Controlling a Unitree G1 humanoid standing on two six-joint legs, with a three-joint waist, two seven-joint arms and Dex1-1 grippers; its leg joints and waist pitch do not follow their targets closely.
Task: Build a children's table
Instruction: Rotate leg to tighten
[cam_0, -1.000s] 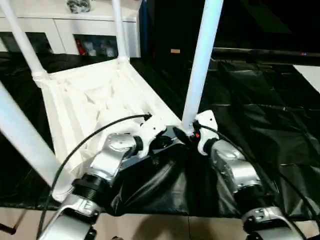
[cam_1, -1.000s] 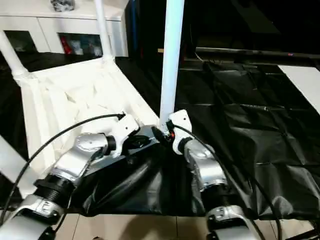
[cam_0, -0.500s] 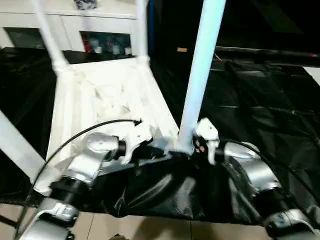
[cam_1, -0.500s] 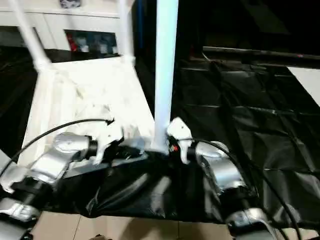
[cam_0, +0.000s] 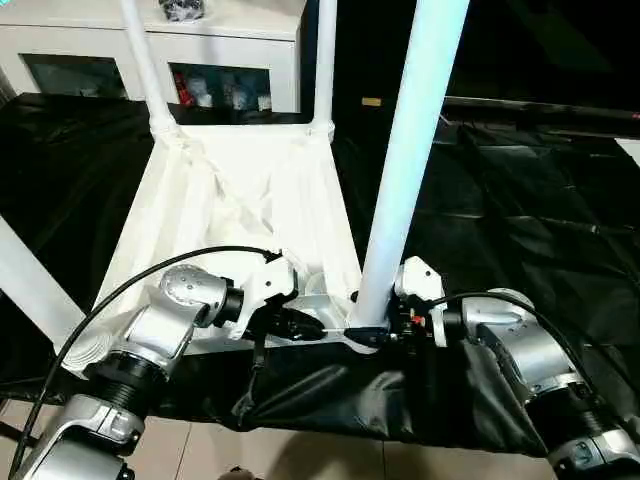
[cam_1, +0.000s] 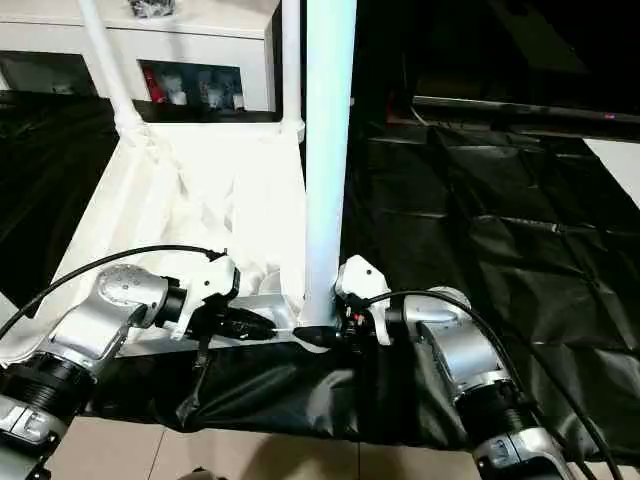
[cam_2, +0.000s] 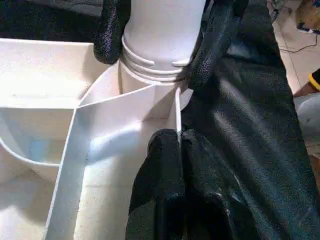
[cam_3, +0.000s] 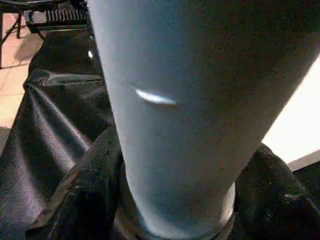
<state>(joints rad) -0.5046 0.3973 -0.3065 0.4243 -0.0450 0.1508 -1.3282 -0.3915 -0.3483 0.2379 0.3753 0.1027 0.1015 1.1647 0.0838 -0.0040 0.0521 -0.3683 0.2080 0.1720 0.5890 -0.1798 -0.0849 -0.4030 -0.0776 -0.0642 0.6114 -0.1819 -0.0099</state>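
Note:
The children's table lies upside down on black sheeting, its ribbed white top (cam_0: 240, 200) facing up. White legs stand in the corner sockets: two far ones (cam_0: 145, 60) (cam_0: 323, 60), one at the near left (cam_0: 30, 280) and a thick near-right leg (cam_0: 405, 170). My right gripper (cam_0: 375, 330) is at that leg's base, its black fingers (cam_3: 85, 195) pressed against both sides just above the socket collar (cam_2: 150, 70). My left gripper (cam_2: 178, 137) is shut, pinching the thin rim wall of the top beside the same socket.
Black plastic sheeting (cam_0: 520, 200) covers the work surface and hangs over its near edge. A white cabinet (cam_0: 230, 25) with glass doors stands behind the table top. Tiled floor (cam_0: 300, 455) shows below the front edge. My forearms and their cables cross the near edge.
The table has shifted and turned. My right gripper's fingers have closed in around the near-right leg's base. The left gripper keeps its pinch on the rim.

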